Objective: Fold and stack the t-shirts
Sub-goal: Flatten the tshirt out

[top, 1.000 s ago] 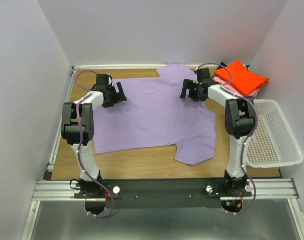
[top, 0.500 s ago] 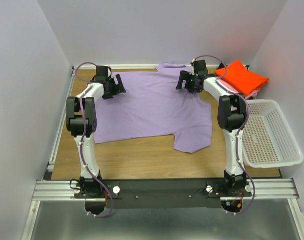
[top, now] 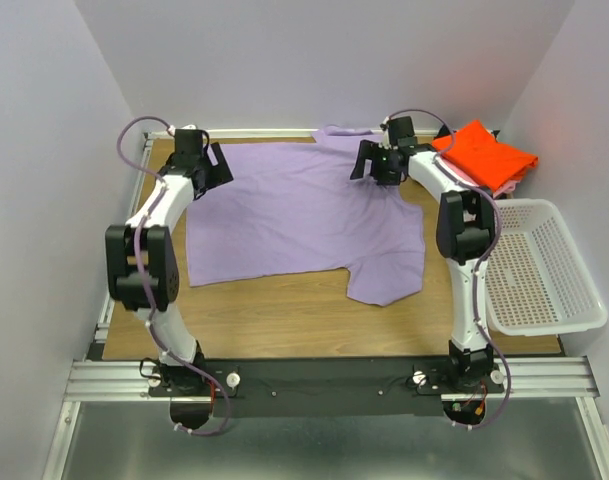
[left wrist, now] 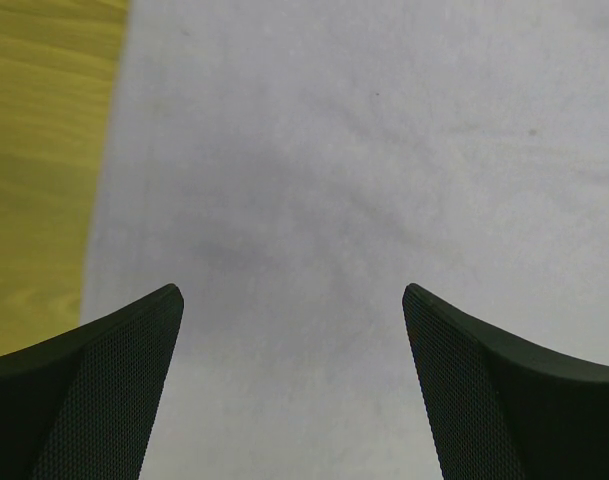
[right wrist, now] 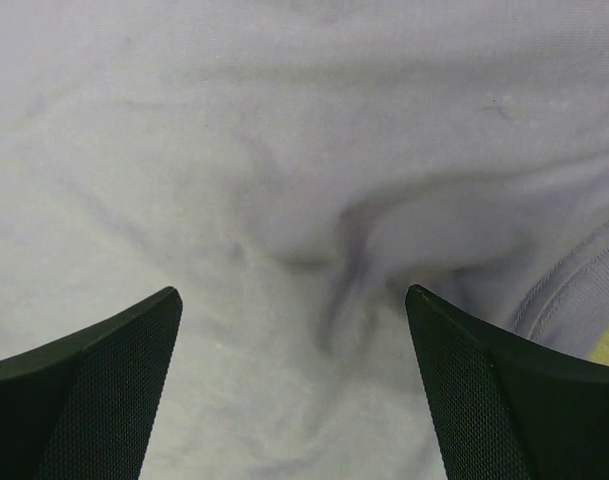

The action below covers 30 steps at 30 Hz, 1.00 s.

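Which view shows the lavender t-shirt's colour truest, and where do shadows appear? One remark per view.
Top external: even light, sharp, the lavender t-shirt reads true purple. Left wrist: cloth washes out to pale grey, with a faint shadow patch mid-frame. Right wrist: equally washed out; shadows pick out a crease.

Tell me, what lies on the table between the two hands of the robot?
Only the lavender t-shirt, spread out, fills the stretch between the left hand and the right hand. The top view shows this.

White plastic mesh basket [top: 550,324] at right edge of light brown wooden table [top: 274,315]. Plain pale walls [top: 314,60] around it.
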Tool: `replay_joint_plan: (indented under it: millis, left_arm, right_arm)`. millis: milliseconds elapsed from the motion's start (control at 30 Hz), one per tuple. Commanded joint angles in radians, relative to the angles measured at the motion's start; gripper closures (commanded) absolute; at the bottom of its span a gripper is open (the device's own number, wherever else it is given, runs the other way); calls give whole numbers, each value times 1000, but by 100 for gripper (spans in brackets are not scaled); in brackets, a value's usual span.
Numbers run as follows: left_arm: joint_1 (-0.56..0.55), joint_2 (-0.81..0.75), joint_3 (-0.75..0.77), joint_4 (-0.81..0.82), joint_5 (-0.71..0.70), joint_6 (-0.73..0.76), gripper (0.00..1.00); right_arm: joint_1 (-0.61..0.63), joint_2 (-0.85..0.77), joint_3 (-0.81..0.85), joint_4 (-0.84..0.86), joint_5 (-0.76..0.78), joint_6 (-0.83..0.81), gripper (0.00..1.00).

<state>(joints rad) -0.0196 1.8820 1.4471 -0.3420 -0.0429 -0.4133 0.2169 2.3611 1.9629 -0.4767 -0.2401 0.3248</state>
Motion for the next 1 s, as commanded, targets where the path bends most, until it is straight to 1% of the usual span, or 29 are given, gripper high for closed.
replay_joint_plan:
  millis: [0,33,67,100,133,167,233,267,333,467,533,600,633,667,700,800,833,967]
  left_arm:
    - [4,-202,-191,24,-216,-67,2]
    - [4,-268,-233,20,-232,-91,2]
    - [4,-302,-276,11,-242,-116,2]
    - [4,-335,-359,8,-250,-171,2]
    - [4,-398,-404,5,-253,-198,2]
    - [4,-429,-478,-11,-256,-264,2]
    - [4,-512,-548,-29,-261,-330,2]
    - [4,-541,-612,-46,-261,-369,2]
    - [4,-608,-668,-58,-261,-456,2]
    - [6,-670,-776,-78,-258,-531,2]
    - [7,-681,-800,-89,-265,-559,3]
    - [7,-685,-826,-101,-281,-591,6]
    - [10,-689,-833,-98,-284,-594,8]
    - [10,-689,-840,-89,-282,-602,12]
    - [10,-687,-847,-89,-285,-607,14]
    - [10,-681,-852,-87,-284,-619,18]
    - [35,-679,-852,-89,-284,-622,19]
    - [58,-695,-875,-100,-276,-639,25]
  right_arm:
    - [7,-98,30,-33,-30,3,1]
    - [7,-111,25,-33,-30,5,1]
    - [7,-135,7,-33,-28,6,1]
    - [6,-149,-4,-33,-27,10,1]
    - [6,-170,-27,-33,-27,10,1]
    - [6,-184,-41,-33,-27,13,1]
    - [6,-207,-67,-33,-27,19,1]
    - [6,-236,-93,-33,-27,22,1]
    - [6,-264,-125,-33,-25,25,1]
    - [6,-327,-200,-33,-16,31,1]
    - [6,-358,-241,-33,-8,30,1]
    - [4,-378,-266,-31,4,28,1]
    - [6,-396,-291,-31,7,28,1]
    - [6,-405,-300,-31,13,28,1]
    - [4,-410,-309,-31,22,25,1]
    - [4,-436,-337,-33,44,16,1]
    - [6,-442,-343,-31,50,16,1]
    - [4,-471,-374,-31,65,14,1]
